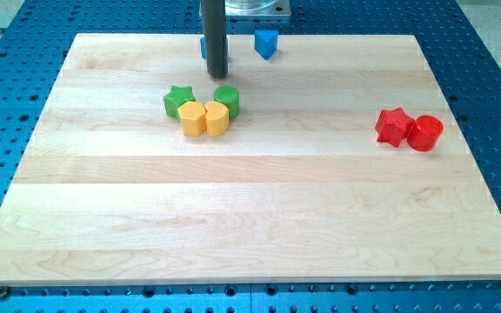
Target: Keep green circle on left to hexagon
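Observation:
The green circle (228,99) sits at the view's upper middle, touching the right of two yellow blocks. The yellow hexagon (192,118) lies to its lower left, and a second yellow block (217,117), shape unclear, sits right beside the hexagon. A green star (178,101) touches the hexagon at its upper left. My tip (218,75) stands just above the green circle, a little to its left, apart from it.
A blue block (266,43) lies near the board's top edge, right of the rod; another blue block (203,46) is mostly hidden behind the rod. A red star (394,126) and a red circle (424,133) sit together at the view's right.

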`<action>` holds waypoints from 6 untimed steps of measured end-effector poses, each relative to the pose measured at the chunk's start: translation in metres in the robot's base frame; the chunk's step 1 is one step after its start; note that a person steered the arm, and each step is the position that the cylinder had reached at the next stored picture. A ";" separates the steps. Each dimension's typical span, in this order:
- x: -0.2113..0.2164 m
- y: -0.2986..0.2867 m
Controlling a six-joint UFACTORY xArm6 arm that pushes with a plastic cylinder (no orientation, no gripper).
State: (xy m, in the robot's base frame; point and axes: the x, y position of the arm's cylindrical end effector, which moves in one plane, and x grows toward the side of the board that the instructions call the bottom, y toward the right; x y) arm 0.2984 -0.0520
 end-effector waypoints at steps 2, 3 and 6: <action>0.066 0.086; 0.066 0.023; 0.020 -0.040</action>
